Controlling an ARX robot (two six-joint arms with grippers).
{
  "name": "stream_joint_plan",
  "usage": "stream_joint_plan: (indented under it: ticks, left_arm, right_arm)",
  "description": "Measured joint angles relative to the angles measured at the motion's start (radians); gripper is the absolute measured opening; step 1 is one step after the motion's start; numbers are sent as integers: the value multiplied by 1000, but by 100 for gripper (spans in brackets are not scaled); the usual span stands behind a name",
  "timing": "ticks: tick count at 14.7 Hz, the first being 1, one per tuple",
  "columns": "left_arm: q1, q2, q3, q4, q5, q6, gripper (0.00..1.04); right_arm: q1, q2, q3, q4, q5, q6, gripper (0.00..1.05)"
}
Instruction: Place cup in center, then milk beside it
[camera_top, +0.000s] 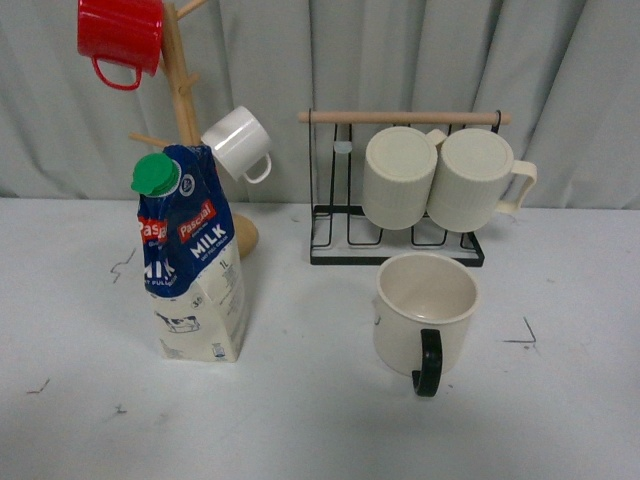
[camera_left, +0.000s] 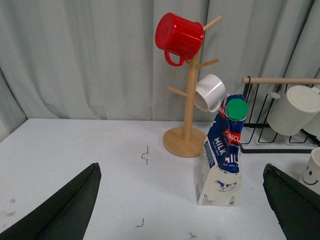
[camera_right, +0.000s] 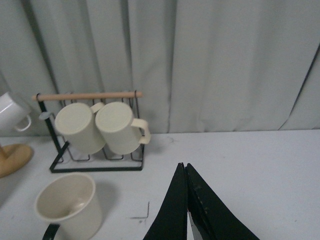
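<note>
The left end effector is spread wide and holds nothing. The right end effector is closed tight, tips together, and is also empty. In the front view the milk stands upright left of centre on the tabletop. The cup sits upright right of centre, black handle toward the camera, well apart from the milk. A wire rack stands just behind the cup.
</note>
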Motion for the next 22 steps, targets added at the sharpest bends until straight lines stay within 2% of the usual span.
stream_joint_plan:
  ticks: [1,2,3,4,6,9,10,13,14,15,16,17,20,22]
  left_arm:
    - [0,0,0,0,-1,0,98]
    - [0,0,0,0,0,0,98]
    - [0,0,0,0,0,0,98]
    - [0,0,0,0,0,0,98]
    - [0,0,0,1,0,0,98]
    - [0,0,0,0,-1,0,98]
    - [0,0,0,0,0,0,98]
    - [0,0,0,0,0,0,98]
    - [27,172,133,-320,68,-33,98]
    - [39,351,245,-444,87,-44,98]
    - [48,467,327,-416,98,-58,98]
    - [-9,699,497,-219,58,-72,98]
    - [-159,1048,681,-50,5,-120,98]
    - [-262,1224,800,-1,-25,-129,98]
  right_arm:
    - [4,-54,-39,-15,-2,0,2]
    - [4,-233,-107,-169,-2,0,2]
    - [4,-443,-147,-393,-2,0,2]
    - [4,-587,-147,-454,-2,0,2]
    - [4,-676,-147,-521,-2,0,2]
    - [4,-681,-147,-513,-2,0,2]
    - [4,-681,-147,-513,-2,0,9]
    - [4,-681,-147,-513,-2,0,55]
    - [4,-681,-147,-513,-2,0,95]
    - [4,-681,-147,-512,-3,0,100]
    - [4,-681,-147,-513,-2,0,97]
    - [4,-681,-147,-513,-2,0,98]
    - [4,-681,-147,-513,-2,0,98]
    - [4,-681,-147,-513,-2,0,98]
